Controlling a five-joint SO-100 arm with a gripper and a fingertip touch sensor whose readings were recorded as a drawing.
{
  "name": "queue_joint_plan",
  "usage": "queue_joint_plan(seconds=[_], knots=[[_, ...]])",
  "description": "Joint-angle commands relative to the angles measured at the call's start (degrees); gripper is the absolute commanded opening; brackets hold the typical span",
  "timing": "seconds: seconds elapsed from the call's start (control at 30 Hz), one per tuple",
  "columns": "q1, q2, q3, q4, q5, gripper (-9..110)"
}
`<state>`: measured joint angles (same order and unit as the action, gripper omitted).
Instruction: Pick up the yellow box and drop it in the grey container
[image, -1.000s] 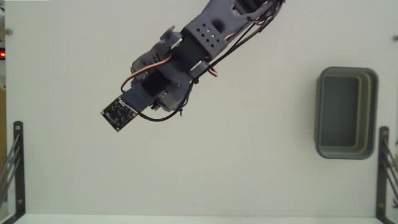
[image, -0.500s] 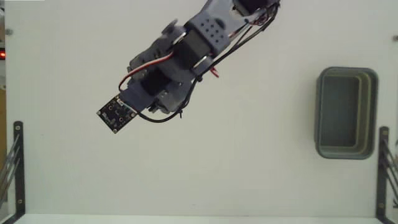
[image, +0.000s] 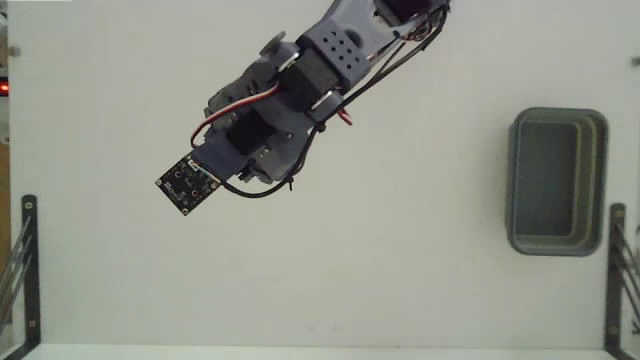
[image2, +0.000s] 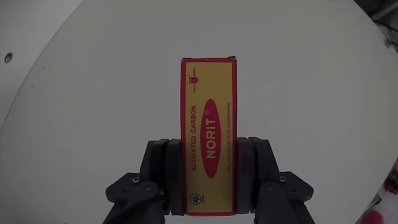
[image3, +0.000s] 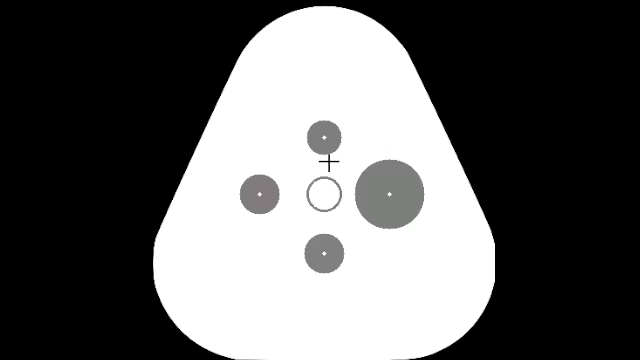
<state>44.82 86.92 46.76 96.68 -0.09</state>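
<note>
The gripper (image2: 208, 158) is clamped across the box (image2: 208, 118), long axis toward 12 o'clock; in the fixed view the container (image: 557, 182) lies at 3 o'clock.

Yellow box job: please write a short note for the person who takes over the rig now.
Gripper: shut on the yellow box, fingers on both long sides, seen in the wrist view.
Grey container: at the right side of the fixed view, nothing seen inside, far from the arm; the arm hides the box in that view.
Done: box grasped.
Left: carry it across to the container and release it there.
</note>
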Motion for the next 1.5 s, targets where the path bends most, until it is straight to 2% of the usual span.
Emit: queue_joint_plan(seconds=[0.0,0.63,1.47], knots=[[-1.76,1.3,-1.23,0.41,0.09,40],[-19.59,2.38,3.29,-3.0,0.09,40],[-53.83,4.45,11.95,-9.55,0.09,40]])
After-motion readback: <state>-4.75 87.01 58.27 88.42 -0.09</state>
